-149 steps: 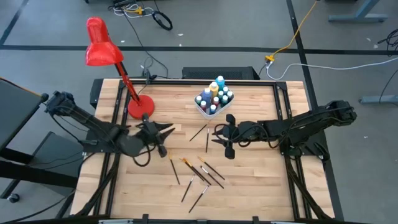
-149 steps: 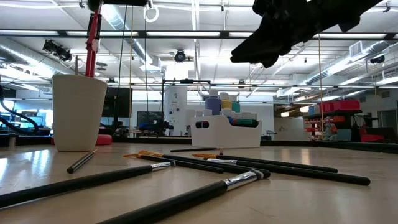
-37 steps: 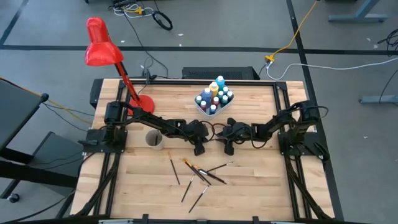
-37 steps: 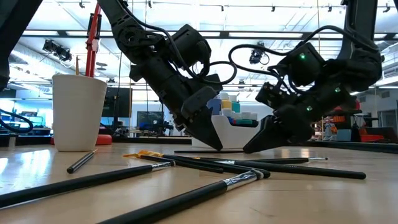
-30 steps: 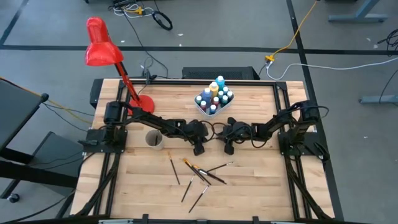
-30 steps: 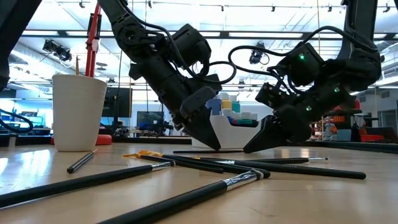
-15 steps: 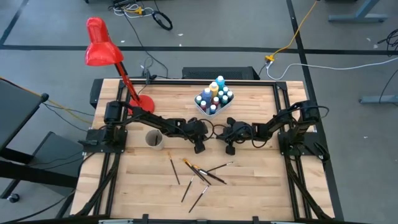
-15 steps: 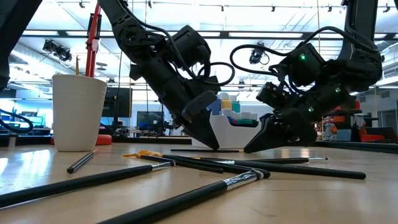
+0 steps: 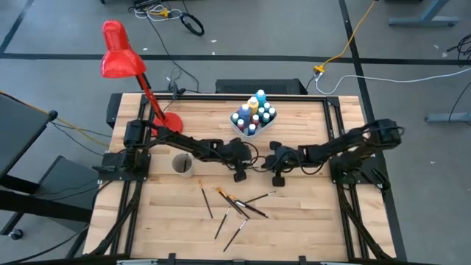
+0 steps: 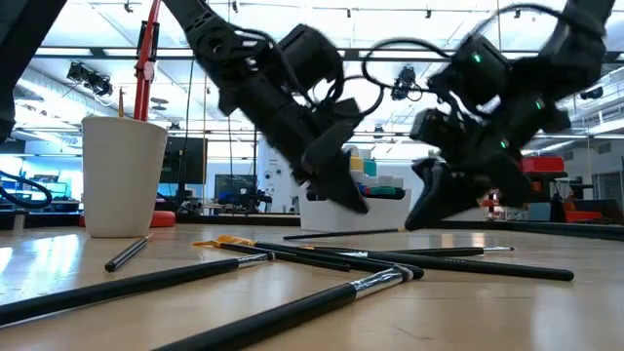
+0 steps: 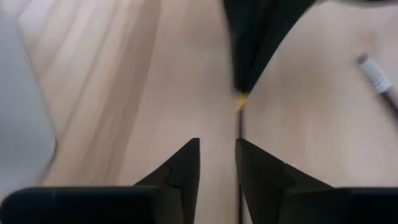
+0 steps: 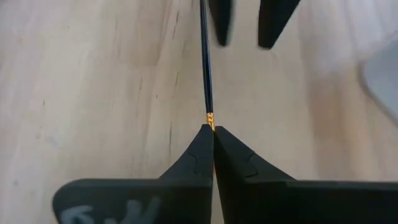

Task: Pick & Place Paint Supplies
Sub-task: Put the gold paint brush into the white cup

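Two dark robot arms are meeting over the middle of a pale wooden surface (image 9: 294, 213), seen from above. The right gripper (image 12: 213, 132) is pinching its fingers fully together on one end of a thin dark-handled paintbrush (image 12: 205, 68), at the small gold band on the brush. The brush's long axis is running straight from the right gripper toward the left gripper (image 11: 217, 149), roughly across the surface from side to side, and in the low view the brush (image 10: 341, 233) is lying nearly level, just above the wood. The left gripper is standing partly open, its two fingers a narrow gap apart, with the brush shaft showing beside one finger; whether they are touching it cannot be told. Nearer the front edge, a loose scatter of other paintbrushes (image 9: 239, 207) is lying on the wood, crossing at mixed angles. At the back, a white tray (image 9: 241, 131) is holding small paint bottles (image 9: 254, 114) standing upright, blue, teal, yellow and white. A beige cup (image 9: 181, 165) is sitting beside the left arm, and a red desk lamp (image 9: 121, 62) is standing at the back left corner. Around the surface lies a grey floor with cables; the low view is looking into a large workshop with ceiling lights.
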`<state>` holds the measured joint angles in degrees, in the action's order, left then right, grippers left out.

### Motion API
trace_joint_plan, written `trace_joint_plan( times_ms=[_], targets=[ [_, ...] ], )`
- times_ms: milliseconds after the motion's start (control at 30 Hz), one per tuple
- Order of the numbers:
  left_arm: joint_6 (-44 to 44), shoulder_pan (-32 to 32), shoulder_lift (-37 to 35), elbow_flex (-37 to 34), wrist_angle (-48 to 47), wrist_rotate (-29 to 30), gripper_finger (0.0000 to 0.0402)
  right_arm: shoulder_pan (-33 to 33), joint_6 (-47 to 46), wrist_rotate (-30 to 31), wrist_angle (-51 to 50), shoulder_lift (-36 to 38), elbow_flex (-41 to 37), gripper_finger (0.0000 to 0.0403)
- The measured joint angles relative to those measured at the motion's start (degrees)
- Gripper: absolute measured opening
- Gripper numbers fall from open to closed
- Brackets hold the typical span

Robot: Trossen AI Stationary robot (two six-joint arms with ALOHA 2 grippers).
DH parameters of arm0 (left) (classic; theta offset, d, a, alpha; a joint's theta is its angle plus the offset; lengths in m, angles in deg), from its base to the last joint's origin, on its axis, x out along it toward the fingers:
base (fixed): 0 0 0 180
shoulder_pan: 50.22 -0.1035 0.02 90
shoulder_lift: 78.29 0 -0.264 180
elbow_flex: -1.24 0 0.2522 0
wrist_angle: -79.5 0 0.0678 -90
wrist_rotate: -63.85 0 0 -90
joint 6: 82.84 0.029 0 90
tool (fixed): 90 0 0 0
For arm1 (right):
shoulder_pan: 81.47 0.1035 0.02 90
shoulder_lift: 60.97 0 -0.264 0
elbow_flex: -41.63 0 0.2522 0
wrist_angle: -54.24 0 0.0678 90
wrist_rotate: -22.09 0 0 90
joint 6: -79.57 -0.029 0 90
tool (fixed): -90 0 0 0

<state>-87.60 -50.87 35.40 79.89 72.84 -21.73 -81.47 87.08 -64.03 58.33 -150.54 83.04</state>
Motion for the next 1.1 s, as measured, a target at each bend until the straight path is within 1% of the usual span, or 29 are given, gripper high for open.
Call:
trace_joint_plan(
  times_ms=[133, 233, 333, 433, 567, 700, 1100],
  targets=[
    [2.5, 0.3, 0.0, 2.6, 0.0, -3.9, 0.0132, 2.1, 3.1, 3.4, -12.8, 3.3, 7.0, 0.0001],
    [2.2, 0.4, 0.0, 3.8, -0.3, -4.2, 0.0142, 3.2, 4.7, 6.1, -19.8, 4.3, 12.3, 0.0001],
    [2.2, 0.3, 0.0, 3.9, -0.6, -3.8, 0.0144, 4.1, 5.3, 8.0, -24.3, 4.2, 16.1, 0.0001],
    [2.2, 0.3, 0.0, 3.9, -2.1, -1.4, 0.0139, 4.8, 5.3, 8.3, -26.5, 4.3, 18.3, 0.0001],
    [2.0, 0.4, 0.0, 3.9, -4.7, 2.2, 0.0127, 5.7, 5.3, 9.9, -28.3, 4.3, 18.7, 0.0001],
    [2.0, 0.5, 0.0, 3.9, -5.1, 2.2, 0.011, 5.7, 4.2, 10.4, -29.8, 4.3, 18.7, 0.0001],
    [2.1, 2.1, 0.0, 3.9, -4.2, 2.4, 0.0068, 5.8, 3.8, 10.1, -29.8, 4.3, 18.7, 0.0001]
  ],
)
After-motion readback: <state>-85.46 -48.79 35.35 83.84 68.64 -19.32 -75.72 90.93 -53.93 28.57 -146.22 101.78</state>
